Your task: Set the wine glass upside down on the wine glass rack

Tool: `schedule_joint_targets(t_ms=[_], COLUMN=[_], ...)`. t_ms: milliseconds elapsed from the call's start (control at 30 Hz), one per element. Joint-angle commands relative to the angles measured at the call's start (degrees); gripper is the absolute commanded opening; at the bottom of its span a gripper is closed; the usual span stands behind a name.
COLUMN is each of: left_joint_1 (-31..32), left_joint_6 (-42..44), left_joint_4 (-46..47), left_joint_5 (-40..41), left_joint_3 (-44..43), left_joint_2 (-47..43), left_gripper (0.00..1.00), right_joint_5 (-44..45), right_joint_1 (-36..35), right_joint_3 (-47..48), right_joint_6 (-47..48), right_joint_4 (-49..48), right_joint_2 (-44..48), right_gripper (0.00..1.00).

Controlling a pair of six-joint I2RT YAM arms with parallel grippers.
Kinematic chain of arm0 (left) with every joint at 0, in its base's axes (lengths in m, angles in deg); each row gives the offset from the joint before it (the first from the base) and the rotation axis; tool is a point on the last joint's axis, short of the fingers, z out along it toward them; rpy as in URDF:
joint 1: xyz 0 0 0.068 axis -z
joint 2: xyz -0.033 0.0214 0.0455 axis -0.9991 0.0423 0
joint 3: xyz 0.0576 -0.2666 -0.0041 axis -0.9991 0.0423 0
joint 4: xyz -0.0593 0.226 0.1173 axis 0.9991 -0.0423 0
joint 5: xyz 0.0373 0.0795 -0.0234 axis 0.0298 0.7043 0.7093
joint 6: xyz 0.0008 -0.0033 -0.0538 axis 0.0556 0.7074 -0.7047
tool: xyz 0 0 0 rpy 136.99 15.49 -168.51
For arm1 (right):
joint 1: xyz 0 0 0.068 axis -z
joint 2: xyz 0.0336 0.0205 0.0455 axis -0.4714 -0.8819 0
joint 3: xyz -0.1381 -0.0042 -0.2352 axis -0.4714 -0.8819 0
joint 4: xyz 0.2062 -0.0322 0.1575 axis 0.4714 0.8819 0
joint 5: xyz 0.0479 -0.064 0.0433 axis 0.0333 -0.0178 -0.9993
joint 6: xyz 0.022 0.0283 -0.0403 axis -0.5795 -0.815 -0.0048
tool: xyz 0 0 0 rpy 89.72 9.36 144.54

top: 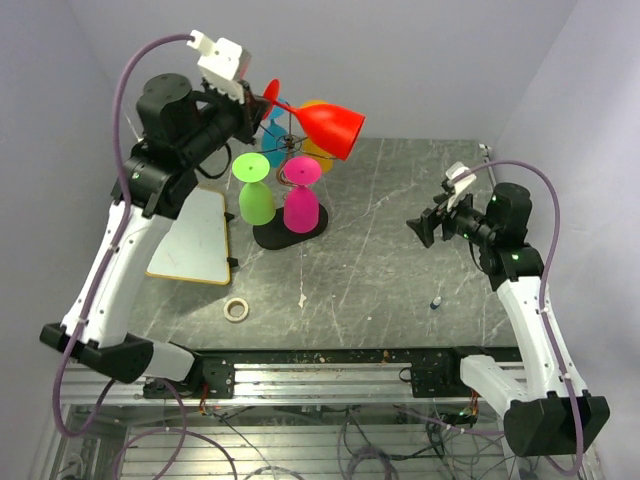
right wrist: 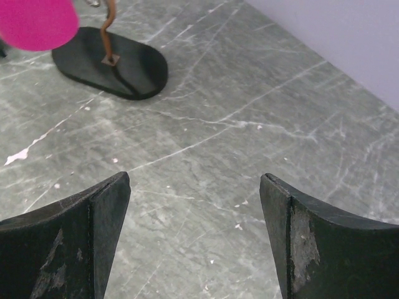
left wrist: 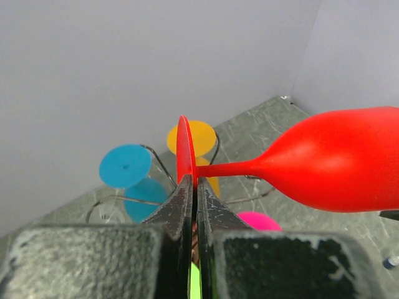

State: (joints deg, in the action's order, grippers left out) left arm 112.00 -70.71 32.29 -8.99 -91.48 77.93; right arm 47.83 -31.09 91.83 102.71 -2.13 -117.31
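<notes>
1 tape roll (top: 236,309) nearest, flat on the grey bench (top: 380,260), left of middle. 1 tiny blue item (top: 437,301) on the right side, too small to tell what it is. 1 white board (top: 195,237) lies flat further back on the left, under the left arm.

Right fingers (right wrist: 68,243) hover well above bare bench at mid right, spread wide, nothing between them, aimed toward the rack.

1 wine glass rack (top: 283,238) at centre-left, flat black oval base on the bench, thin wire stem rising from it. 4 glasses hang on it upside down, foot up and bowl down: 1 green glass (top: 256,195) front left, 1 pink glass (top: 301,200) front right, 1 blue glass (top: 271,132) back left, 1 orange glass (top: 316,150) back right, mostly hidden behind the red one from above.

Farthest and highest: left fingers (left wrist: 181,208) squeezed narrow on the foot disc of the 1 red wine glass (top: 328,126); in the left wrist view the disc is edge-on between them. The glass is in the air above the rack top, not on it. It lies on its side, long axis about horizontal, foot toward the left arm, stem running right, bowl mouth pointing right and slightly down. 5 glasses total.
</notes>
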Motion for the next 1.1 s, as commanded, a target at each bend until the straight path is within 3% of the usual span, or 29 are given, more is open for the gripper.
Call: schedule_joint_targets(t_ms=[0, 133, 333, 733, 1067], left_joint_1=[4.83, 10.3, 17.87, 25.94, 29.14], left_joint_6=[6.76, 14.37, 25.28, 37.83, 47.65], left_joint_4=[-1.4, -0.75, 1.95, 3.89, 7.84], left_joint_5=[9.35, 17.85, 28.21, 36.86, 43.06], left_joint_3=[-7.38, -11.54, -16.28, -22.5, -18.78], left_joint_2=[4.9, 9.29, 16.37, 29.0, 32.53], left_gripper=[0.07, 0.07, 0.07, 0.07, 0.07], right_joint_5=[0.38, 0.21, 0.82, 1.78, 0.29], right_joint_1=[4.54, 8.63, 9.02, 8.95, 8.94], right_joint_3=[-0.53, -1.12, -2.02, -3.24, -3.51], right_joint_6=[-3.82, -5.98, -5.89, -8.0, -8.38], right_joint_4=[-3.89, -5.22, -6.0, -7.69, -7.68], right_joint_2=[-0.08, 0.63, 0.08, -0.63, -1.1], right_gripper=[0.84, 0.84, 0.84, 0.84, 0.84])
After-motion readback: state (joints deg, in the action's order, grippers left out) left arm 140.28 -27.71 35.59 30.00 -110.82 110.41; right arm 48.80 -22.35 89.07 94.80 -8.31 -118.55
